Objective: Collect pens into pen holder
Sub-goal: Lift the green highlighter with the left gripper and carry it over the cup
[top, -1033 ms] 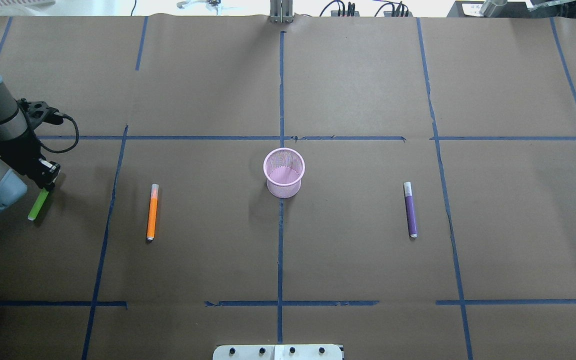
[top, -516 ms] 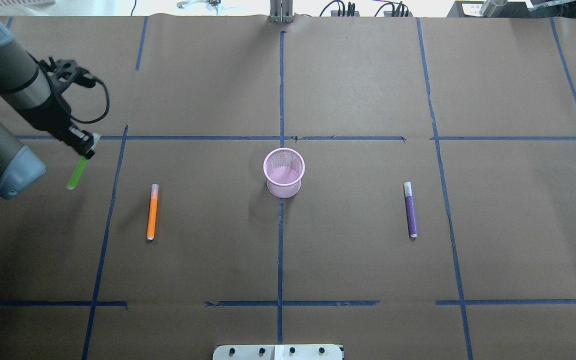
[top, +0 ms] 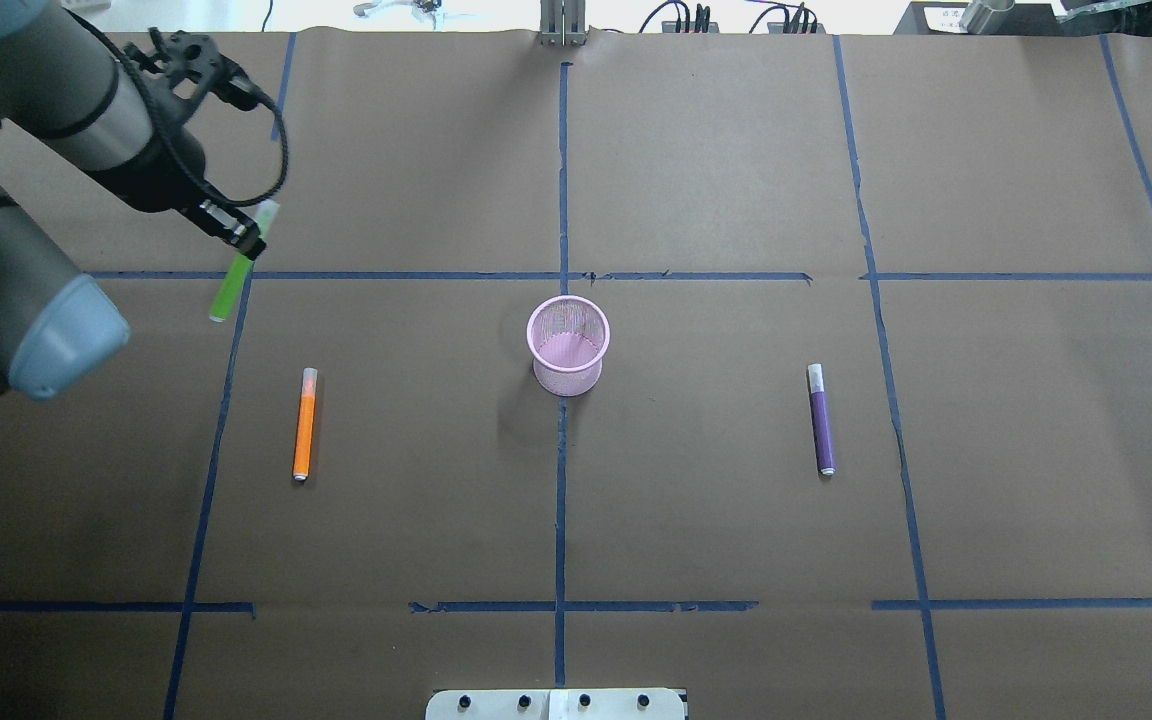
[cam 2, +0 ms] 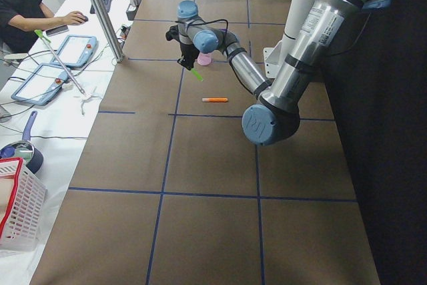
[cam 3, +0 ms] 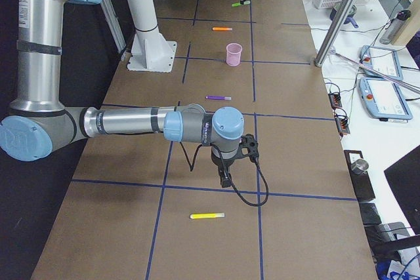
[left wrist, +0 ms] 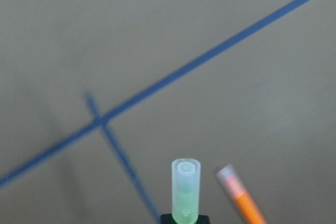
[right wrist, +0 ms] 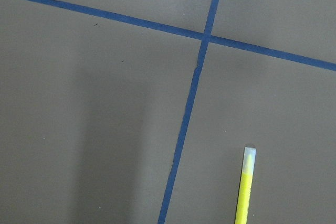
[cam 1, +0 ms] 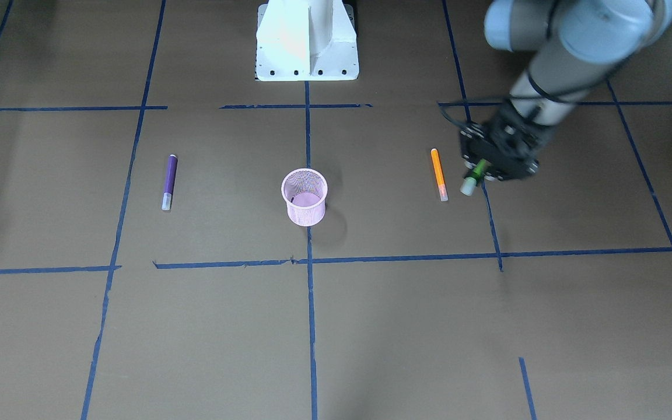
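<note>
Brown paper-covered table (top: 736,180), gridded in blue tape (top: 561,180). My left gripper (top: 241,238): raised, clamped on green marker pen (top: 226,292), well apart from the holder. My right gripper (cam 3: 225,178): open or closed, I cannot tell. Small pink wire-mesh pen holder (top: 566,380): mid-table, upright, apparently empty. Orange marker pen (top: 304,430), purple marker pen (top: 822,425), yellow marker pen (cam 3: 207,216): lying flat, uncollected. I judge none delivered yet.
</note>
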